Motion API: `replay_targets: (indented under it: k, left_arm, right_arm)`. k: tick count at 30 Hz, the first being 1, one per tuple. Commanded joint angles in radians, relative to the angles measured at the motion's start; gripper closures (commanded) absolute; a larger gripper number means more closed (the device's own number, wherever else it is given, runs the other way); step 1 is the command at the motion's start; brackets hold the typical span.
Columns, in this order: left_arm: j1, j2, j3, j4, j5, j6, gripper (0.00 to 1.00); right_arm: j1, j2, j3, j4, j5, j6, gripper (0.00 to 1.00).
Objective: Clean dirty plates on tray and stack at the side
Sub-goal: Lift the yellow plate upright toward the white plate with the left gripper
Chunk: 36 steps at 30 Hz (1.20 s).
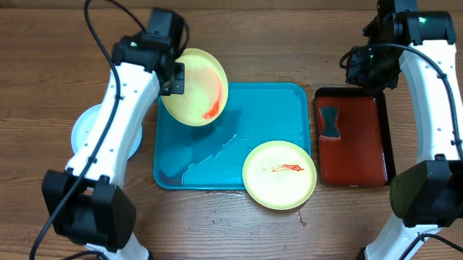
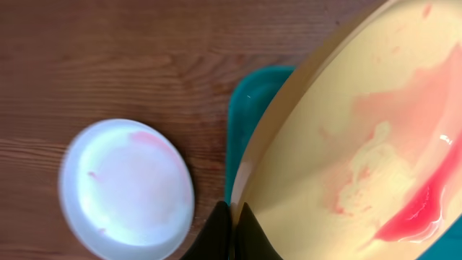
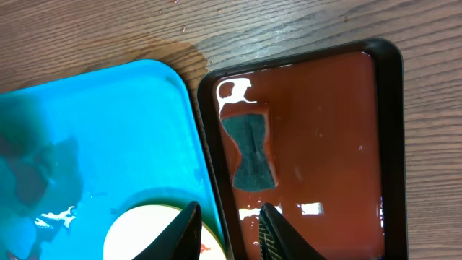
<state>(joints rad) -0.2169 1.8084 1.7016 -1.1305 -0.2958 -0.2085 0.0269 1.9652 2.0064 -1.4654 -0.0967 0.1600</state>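
One smeared yellow plate tilted over teal tray, rim clamped in left pincer; right pincer parted, empty.

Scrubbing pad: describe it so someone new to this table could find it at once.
Start at the large teal tray in the middle of the table; just to its right lies a smaller dark red tray with a black rim. The scrubbing pad lies in that tray's far left part: flat, dark grey-green, pinched at the waist like a bow tie, the only object lying in it.
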Motion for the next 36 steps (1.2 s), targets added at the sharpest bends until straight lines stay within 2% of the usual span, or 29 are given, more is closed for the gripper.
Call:
replay_targets:
  k: [1, 6, 9, 13, 16, 23, 36]
  left_arm:
    - [-0.069, -0.035, 0.016, -0.019, -0.269, -0.045, 0.96]
    - [-0.168, -0.037, 0.016, -0.073, -0.515, -0.105, 0.96]
    - [-0.227, -0.037, 0.016, -0.121, -0.666, -0.198, 0.96]
    - [-0.309, -0.037, 0.016, -0.222, -0.861, -0.389, 0.96]
    - [-0.364, -0.037, 0.016, -0.273, -0.951, -0.457, 0.96]
    - [-0.425, -0.037, 0.016, -0.285, -1.044, -0.462, 0.96]
    - [-0.429, -0.037, 0.016, -0.284, -1.029, -0.498, 0.96]
  right_arm:
    - [-0.002, -0.003, -0.003, 0.005, 0.006, -0.005, 0.71]
    - [-0.002, -0.003, -0.003, 0.006, 0.006, -0.005, 0.71]
    - [-0.002, -0.003, -0.003, 0.006, 0.006, -0.005, 0.71]
    - [-0.002, -0.003, -0.003, 0.005, 0.006, -0.005, 0.71]
    - [-0.002, -0.003, -0.003, 0.005, 0.006, -0.005, 0.71]
    - [-0.002, -0.003, -0.003, 0.004, 0.006, -0.005, 0.71]
    - [-0.002, -0.003, -0.003, 0.005, 0.006, -0.005, 0.71]
